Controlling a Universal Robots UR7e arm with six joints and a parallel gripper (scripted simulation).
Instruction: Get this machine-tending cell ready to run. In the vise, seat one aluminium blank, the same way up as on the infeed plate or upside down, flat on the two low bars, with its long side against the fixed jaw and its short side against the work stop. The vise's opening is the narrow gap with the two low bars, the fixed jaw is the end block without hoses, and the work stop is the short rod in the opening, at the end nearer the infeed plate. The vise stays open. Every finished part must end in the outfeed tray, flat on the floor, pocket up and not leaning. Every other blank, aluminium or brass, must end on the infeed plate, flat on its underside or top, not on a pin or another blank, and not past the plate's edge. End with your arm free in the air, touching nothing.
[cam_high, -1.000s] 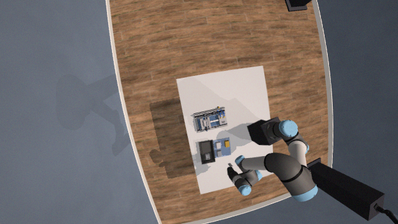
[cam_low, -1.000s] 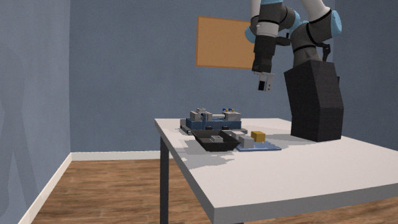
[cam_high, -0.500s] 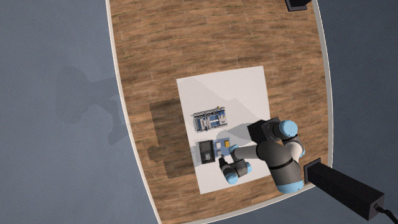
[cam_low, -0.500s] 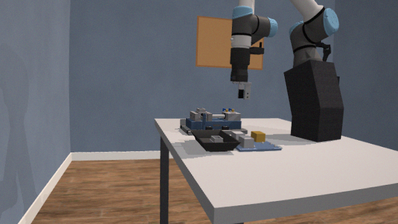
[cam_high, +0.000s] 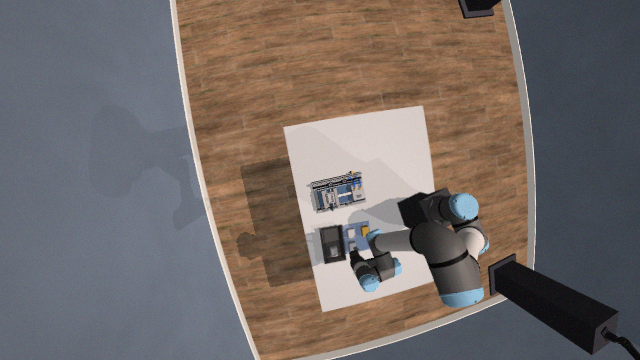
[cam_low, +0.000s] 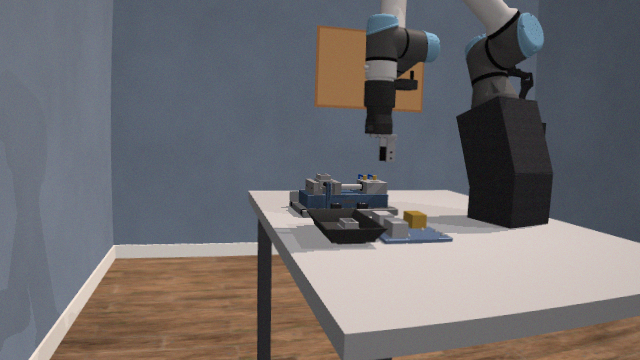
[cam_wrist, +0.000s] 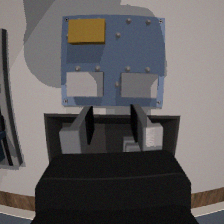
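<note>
My gripper (cam_low: 385, 154) hangs high in the air above the outfeed tray and the infeed plate. Its fingers stand apart with nothing between them. The blue infeed plate (cam_wrist: 112, 62) carries a brass blank (cam_wrist: 86, 31) at one corner and two aluminium blanks (cam_wrist: 84, 84) (cam_wrist: 139, 85) side by side, all lying flat. The black outfeed tray sits beside the plate with a grey part (cam_low: 348, 222) on its floor. The vise (cam_low: 345, 192) stands behind the tray. I cannot see into its opening.
The arm's dark pedestal (cam_low: 505, 160) stands at the back right of the white table. A small grey block (cam_low: 323, 177) sits on top of the vise's left end. In the top view the vise (cam_high: 337, 191) and the tray (cam_high: 331, 243) lie near the table's left edge.
</note>
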